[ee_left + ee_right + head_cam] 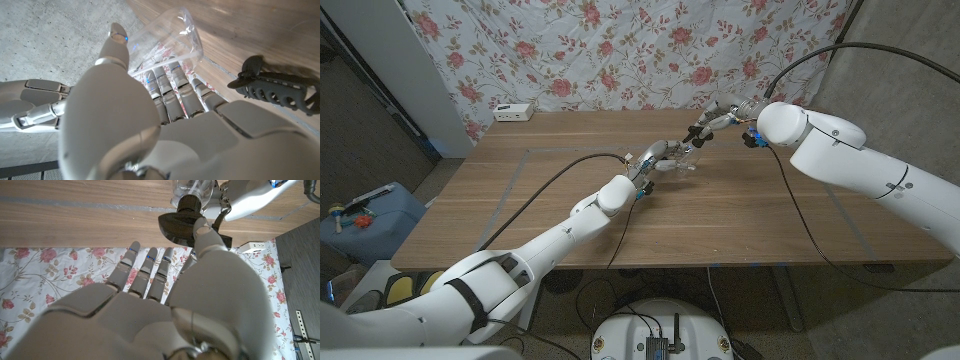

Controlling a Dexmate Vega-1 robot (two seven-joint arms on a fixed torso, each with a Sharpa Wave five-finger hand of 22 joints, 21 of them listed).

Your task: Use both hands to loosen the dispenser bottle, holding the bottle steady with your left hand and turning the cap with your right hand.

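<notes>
White power strip (514,112) by floral cloth (620,50)

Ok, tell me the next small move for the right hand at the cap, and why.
Probably turn the dark cap with the right hand. The left hand wraps the clear bottle, so it looks steadied, and in the right wrist view the thumb and a finger pinch the cap while the other fingers stand spread away from it.

Head view looks down from above onto the table (520,215), the left arm entering from the bottom left corner and the right arm from the right edge. Each wrist view looks close along its own hand's palm. All three share the bottle (682,158) (165,42) (192,187).
</notes>
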